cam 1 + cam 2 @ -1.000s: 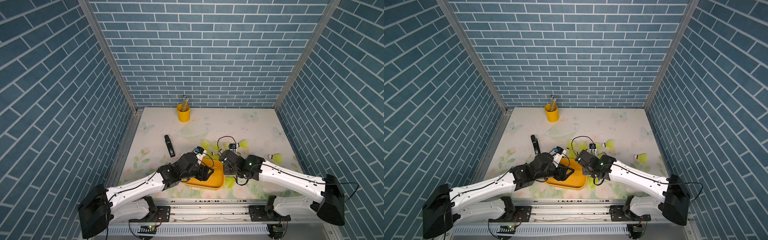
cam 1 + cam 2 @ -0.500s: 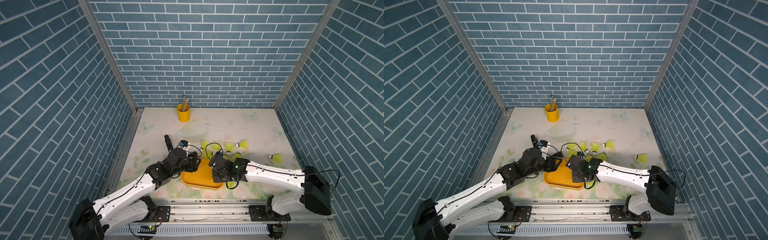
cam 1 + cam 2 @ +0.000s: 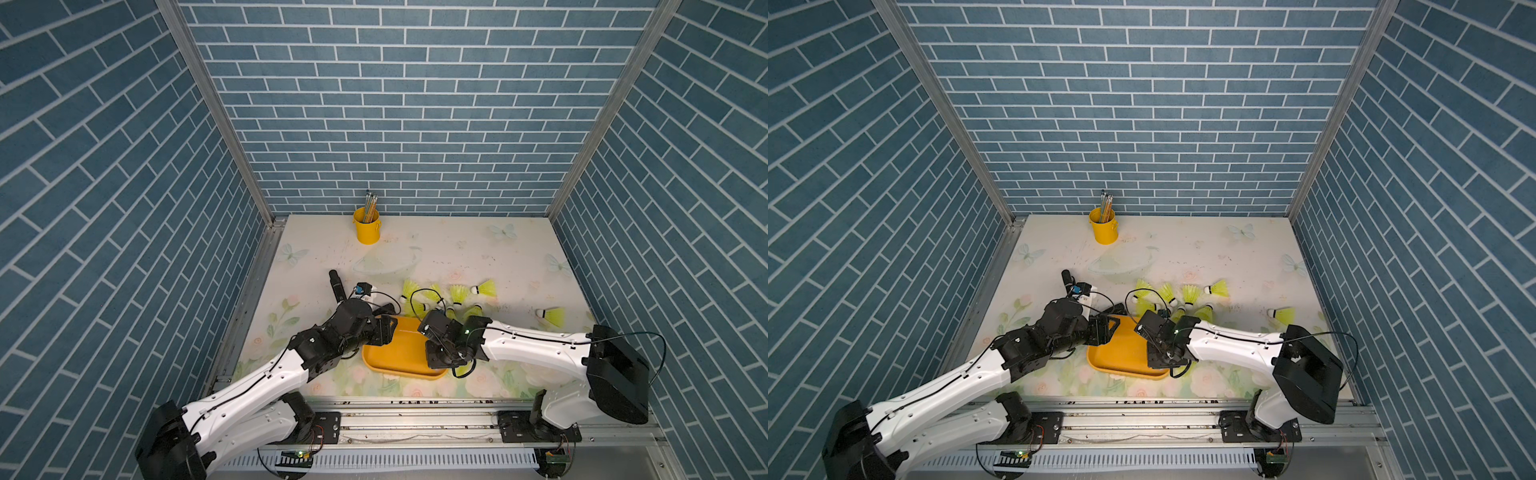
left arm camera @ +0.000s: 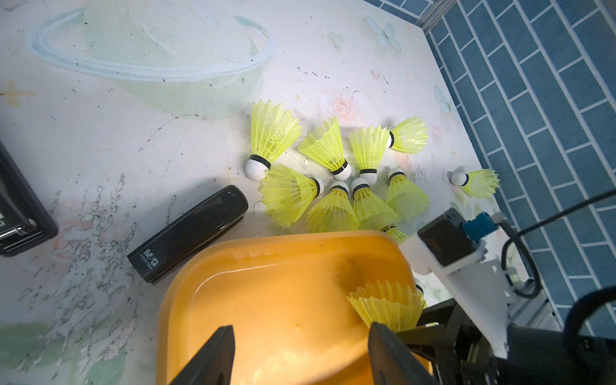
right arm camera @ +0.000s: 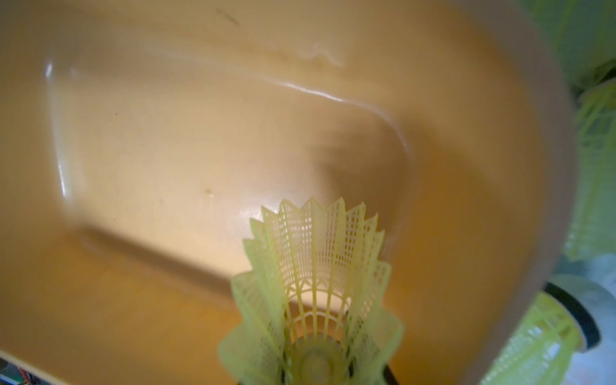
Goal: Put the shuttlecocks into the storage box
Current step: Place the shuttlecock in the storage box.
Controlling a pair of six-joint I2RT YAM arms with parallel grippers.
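Shuttlecocks (image 4: 333, 186) lie mostly in a tight cluster on the surface just behind the far rim of the storage box (image 4: 266, 283), some touching, their white tips pointing different ways. In both top views the cluster (image 3: 440, 297) sits between the box (image 3: 395, 353) and the middle of the surface. One more shuttlecock (image 3: 552, 316) lies alone, well off to the right near the wall.

The right gripper (image 3: 436, 358) is over the right end of the box, and its jaws are clamped narrow on the base of a single shuttlecock (image 5: 313, 283). Its neon skirt fans outward over the orange floor and casts a shadow there. Whether the skirt touches the floor cannot be told.

The left gripper (image 4: 300, 328) hangs over the left part of the box with its jaws standing apart and only the box floor between them.

A black bar-shaped item (image 4: 190, 233) lies on the surface just beside the box's far left corner. A yellow bucket of pencils (image 3: 366, 226) stands by the back wall.
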